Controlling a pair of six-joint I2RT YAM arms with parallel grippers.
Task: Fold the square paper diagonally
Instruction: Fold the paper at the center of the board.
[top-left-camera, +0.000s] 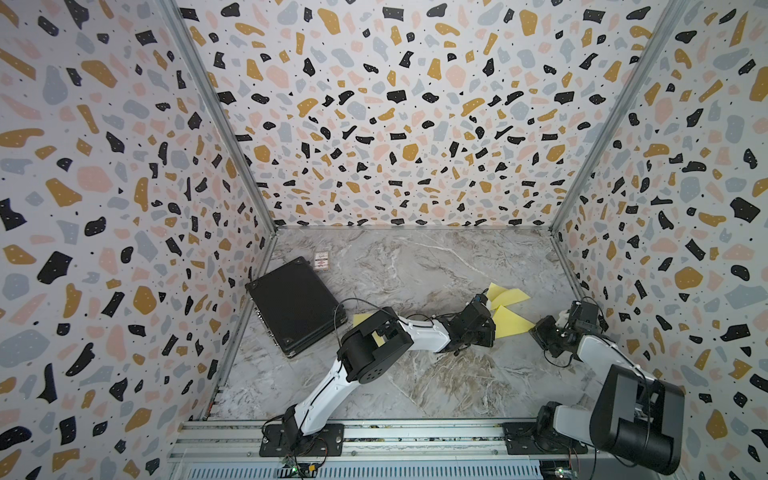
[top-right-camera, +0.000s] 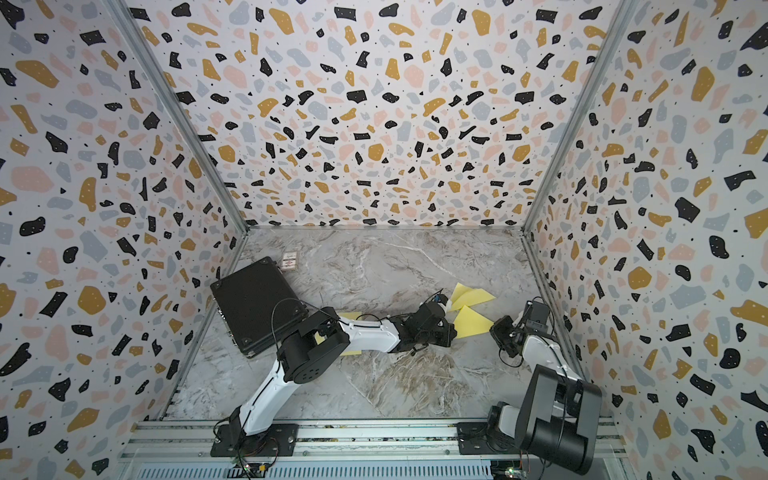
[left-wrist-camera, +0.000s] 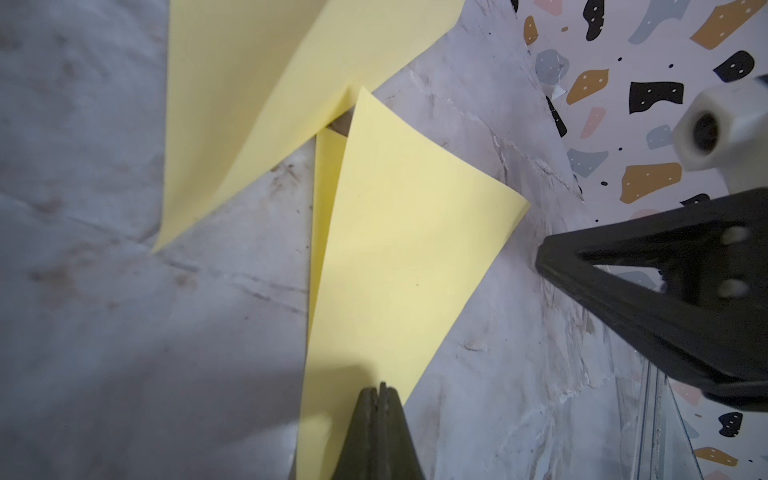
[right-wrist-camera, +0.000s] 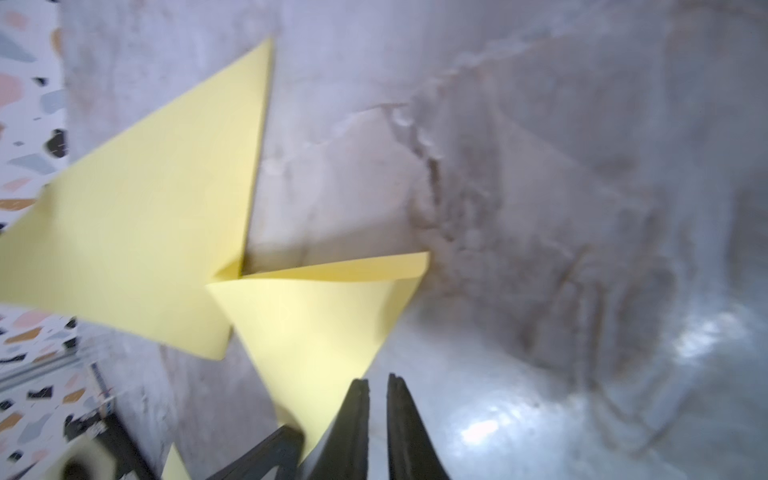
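Note:
A yellow paper (top-left-camera: 510, 322), folded into a triangle, lies at the right of the marble table, its top flap curling up slightly (left-wrist-camera: 399, 249). My left gripper (left-wrist-camera: 381, 388) is shut, with its tips over the near end of that paper and nothing visible between them. In both top views its black wrist (top-right-camera: 432, 326) covers the paper's left edge. My right gripper (right-wrist-camera: 378, 380) is at the paper's right corner (top-left-camera: 536, 330), its jaws a narrow gap apart with only bare table between them.
A second folded yellow triangle (top-left-camera: 508, 295) lies just behind the first. Another yellow sheet (top-left-camera: 360, 319) lies under the left arm. A black case (top-left-camera: 297, 305) and a small card box (top-left-camera: 322, 262) are at the left. The right wall (top-left-camera: 582, 266) is close.

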